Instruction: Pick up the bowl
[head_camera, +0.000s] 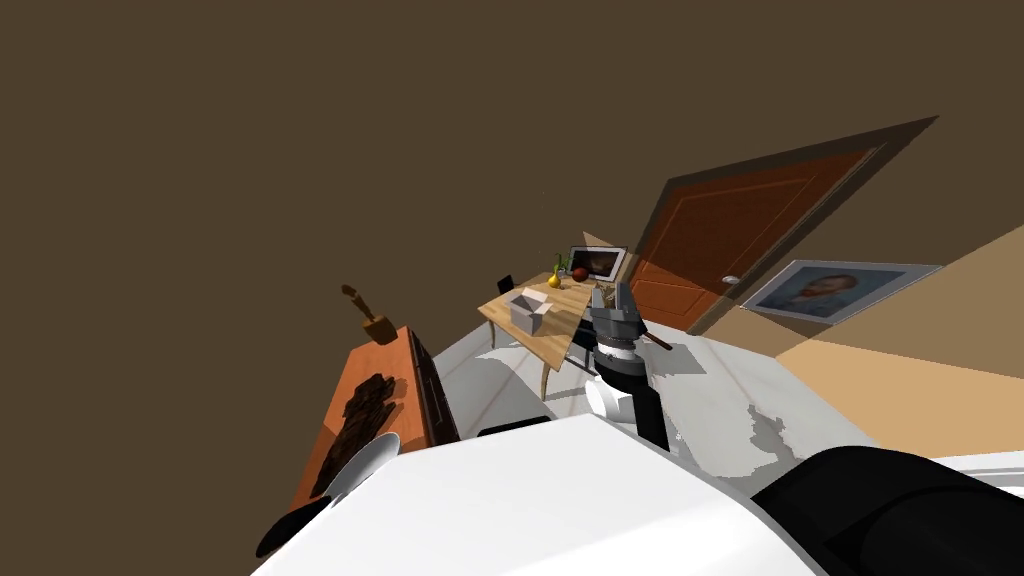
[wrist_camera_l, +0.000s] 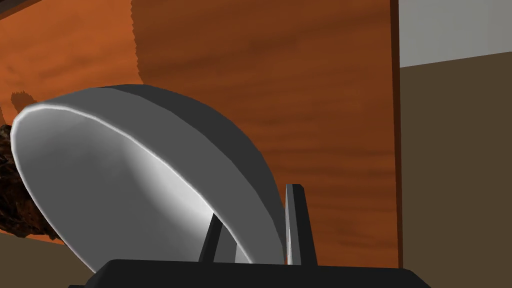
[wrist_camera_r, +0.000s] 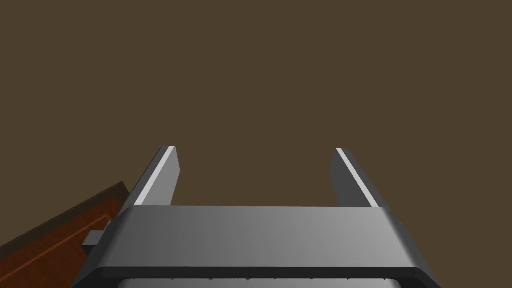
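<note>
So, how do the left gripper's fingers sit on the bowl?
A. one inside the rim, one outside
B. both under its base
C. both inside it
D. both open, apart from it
A: in the left wrist view the left gripper pinches the wall of the bowl, with one finger inside and one outside.
</note>
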